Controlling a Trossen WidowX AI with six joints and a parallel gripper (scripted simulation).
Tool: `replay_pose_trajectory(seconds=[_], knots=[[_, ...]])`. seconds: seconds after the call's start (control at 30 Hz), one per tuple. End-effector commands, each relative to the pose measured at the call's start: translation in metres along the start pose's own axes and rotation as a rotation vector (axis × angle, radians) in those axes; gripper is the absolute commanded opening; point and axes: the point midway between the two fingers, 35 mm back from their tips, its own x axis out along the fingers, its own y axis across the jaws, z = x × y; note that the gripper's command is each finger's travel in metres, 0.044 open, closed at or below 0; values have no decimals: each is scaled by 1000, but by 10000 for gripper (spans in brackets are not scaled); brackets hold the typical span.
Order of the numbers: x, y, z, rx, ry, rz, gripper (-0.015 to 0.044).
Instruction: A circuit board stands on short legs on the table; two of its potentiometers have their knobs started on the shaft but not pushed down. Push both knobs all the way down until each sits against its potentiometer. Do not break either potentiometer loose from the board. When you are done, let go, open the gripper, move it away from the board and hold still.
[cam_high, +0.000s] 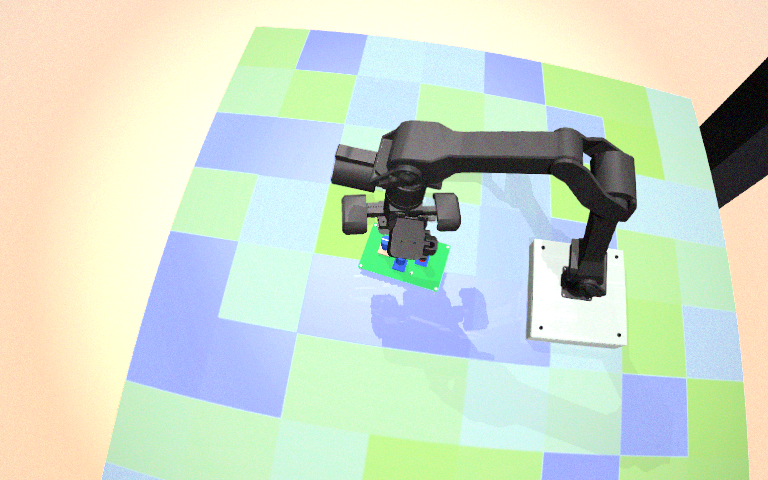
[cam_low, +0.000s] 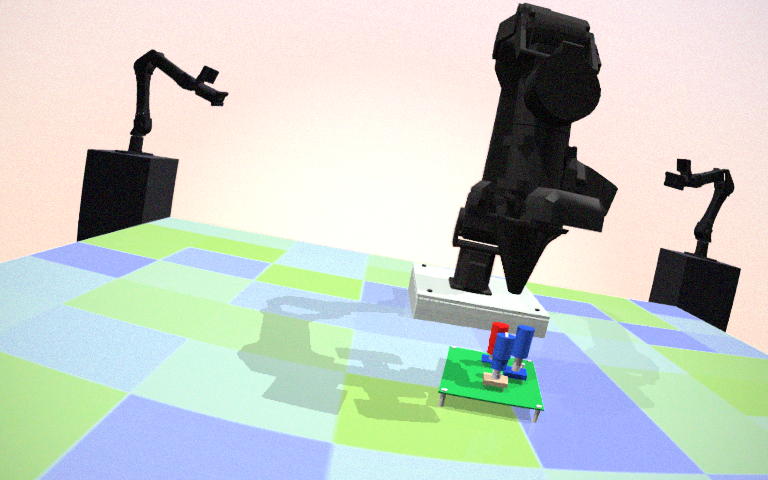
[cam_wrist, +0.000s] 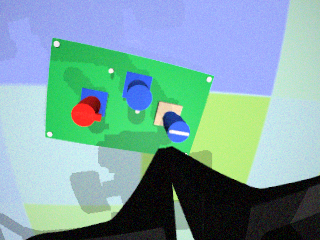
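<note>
While the fingers (cam_low: 516, 289) hung shut and empty, well above the board (cam_low: 491, 389) below them, we judged each raised knob (cam_low: 502, 348) needed a straight, centred, gentle push.

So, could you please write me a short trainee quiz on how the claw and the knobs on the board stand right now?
1. True or false: the claw is shut on the red knob.
2. How many knobs on the board are blue? A one, B two, C three.
3. Fill in: the blue knob with the white line stands on a ___ block.

Key
1. False: the claw is shut on nothing and hangs above the board, touching no knob.
2. B.
3. Tan: it is the tan block.
</note>
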Motion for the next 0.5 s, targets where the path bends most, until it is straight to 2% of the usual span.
replay_pose_trajectory(seconds=[0.0,0.47], knots=[[-2,-5,-2,-134,4,4,0],[-7,-16,-5,-616,-2,26,0]])
